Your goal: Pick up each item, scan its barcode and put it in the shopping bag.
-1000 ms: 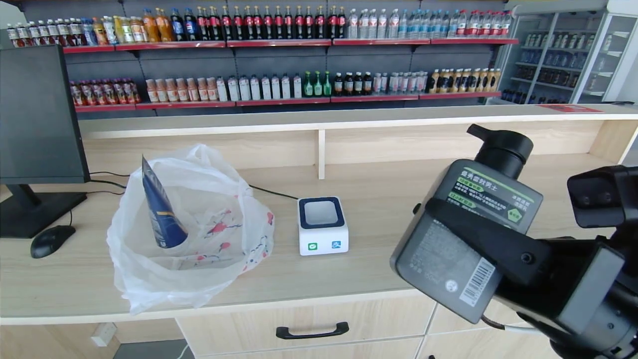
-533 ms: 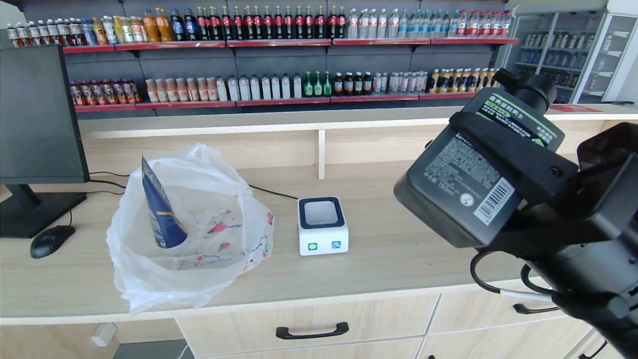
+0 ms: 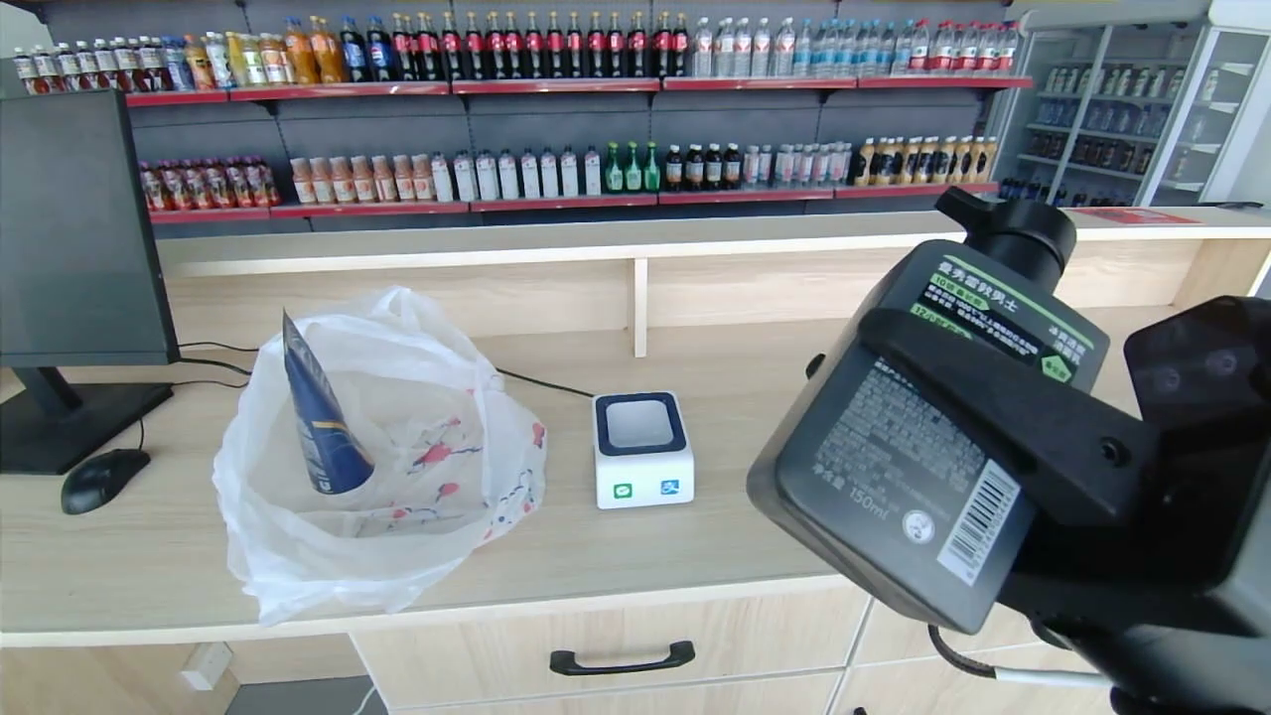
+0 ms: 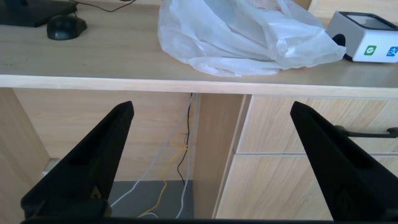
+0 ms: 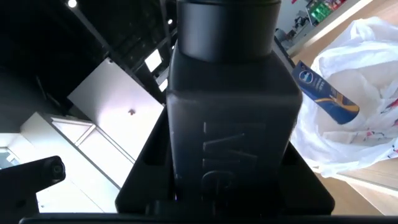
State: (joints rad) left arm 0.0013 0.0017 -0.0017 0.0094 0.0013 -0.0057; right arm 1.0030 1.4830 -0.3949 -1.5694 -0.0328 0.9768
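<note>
So the right gripper [image 3: 1003, 427] is clamped across the middle of a dark pump bottle [image 3: 874, 467], holding it up in the air off to the right of the scanner [image 3: 641, 447], well above the counter [image 3: 695, 556]. The bottle is tilted, pump top pointing up and away, and its barcode [image 3: 978, 521] faces upward rather than down at the scanner window.

It looks like stiff, smooth plastic, probably a bit weighty if it's full. I'd say the flat sides of the body are the right place to grab it. The pump head seems like the weak spot, and the slick surface could slide if the grip loosens.

The left gripper [image 4: 211, 109] hangs low in front of the drawers, fingers spread, with nothing between them.

The shopping bag [image 3: 397, 497] sits left of the scanner, just beside it. It's thin, floppy plastic with its mouth open, and a blue tube [image 3: 318, 417] leans upright inside. That tube and the saggy rim are my guess for what gets in the way on the drop. A monitor [image 3: 79, 228] and mouse [image 3: 102, 479] sit further left, well apart from the bottle.
</note>
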